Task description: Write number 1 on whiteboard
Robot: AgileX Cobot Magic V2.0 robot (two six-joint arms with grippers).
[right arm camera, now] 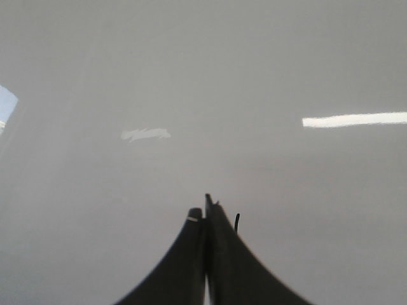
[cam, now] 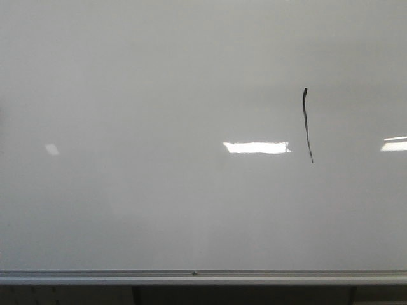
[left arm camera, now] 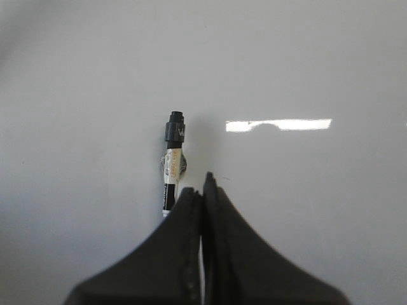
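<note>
Black, thin marker-stroke number 1 (cam: 308,125) runs nearly vertical, thicker end up, right of centre on the glossy white whiteboard (cam: 159,82), wide bare surface leftward. Left gripper (left arm camera: 203,184) and right gripper (right arm camera: 205,210) are both closed, empty.

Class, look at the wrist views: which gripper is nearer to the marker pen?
Left. The marker pen sits right beside the tip of the left gripper. The right gripper has no marker pen anywhere in its wrist view.

Bright strips of ceiling light (cam: 256,147) reflect on the glossy surface, one more at the far right (cam: 394,145). Below, a dark gap (cam: 241,295) shows.
</note>
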